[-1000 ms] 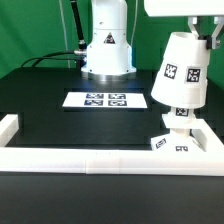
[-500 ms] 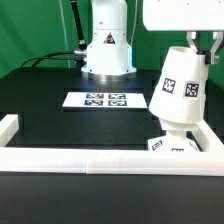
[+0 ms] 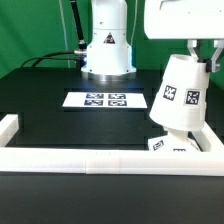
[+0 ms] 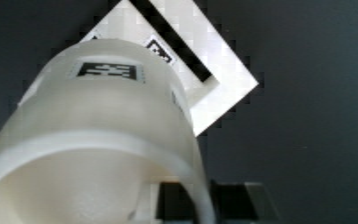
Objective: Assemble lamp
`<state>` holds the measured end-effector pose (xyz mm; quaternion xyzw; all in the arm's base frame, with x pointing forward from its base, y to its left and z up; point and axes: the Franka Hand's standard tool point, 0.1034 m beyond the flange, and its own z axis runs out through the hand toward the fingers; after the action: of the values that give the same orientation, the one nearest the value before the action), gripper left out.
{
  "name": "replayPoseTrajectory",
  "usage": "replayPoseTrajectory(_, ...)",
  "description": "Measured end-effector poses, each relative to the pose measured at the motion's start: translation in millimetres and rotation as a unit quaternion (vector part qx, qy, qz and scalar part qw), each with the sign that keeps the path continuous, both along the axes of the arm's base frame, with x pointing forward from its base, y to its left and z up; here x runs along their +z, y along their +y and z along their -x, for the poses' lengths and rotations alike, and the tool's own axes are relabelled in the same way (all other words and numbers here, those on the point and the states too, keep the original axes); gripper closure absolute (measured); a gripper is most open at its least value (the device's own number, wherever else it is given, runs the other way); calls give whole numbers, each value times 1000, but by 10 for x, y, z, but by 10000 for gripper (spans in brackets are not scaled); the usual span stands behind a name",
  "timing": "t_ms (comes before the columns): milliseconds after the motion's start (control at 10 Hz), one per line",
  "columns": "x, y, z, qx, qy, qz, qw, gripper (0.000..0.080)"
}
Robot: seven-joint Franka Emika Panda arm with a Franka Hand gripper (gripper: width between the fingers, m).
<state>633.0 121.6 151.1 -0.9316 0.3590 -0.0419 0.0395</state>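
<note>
The white cone-shaped lamp shade [image 3: 179,95] with black-and-white tags hangs tilted over the small square base [image 3: 172,146] at the exterior view's right, near the front rail. The shade covers the bulb, which I cannot see. My gripper [image 3: 205,52] is shut on the shade's upper rim, one finger inside and one outside. In the wrist view the shade [image 4: 105,140] fills most of the picture, and its wall passes between my fingertips [image 4: 206,200]. The base's edge [image 4: 220,75] shows beyond the shade.
The marker board [image 3: 105,99] lies flat on the black table behind the lamp. A white raised border rail [image 3: 90,159] runs along the front and turns up at both sides. The robot's white pedestal [image 3: 107,50] stands at the back.
The shade has come lower over the base. Its tilt has changed slightly. The gripper still holds its rim.
</note>
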Motion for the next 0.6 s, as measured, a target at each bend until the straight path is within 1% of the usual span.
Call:
replayPoseTrajectory(200,-3,-10,-1,-1,0,0,1000,755)
replayPoseTrajectory(300,2,-8,-6,0,-1,0,1000,575)
replayPoseTrajectory(400,8,-7,-13,0,-2,0,1000,416)
replayPoseTrajectory(500,14,-5,-19,0,-3,0,1000,416)
replayPoseTrajectory(600,19,-4,-24,0,-4,0,1000,239)
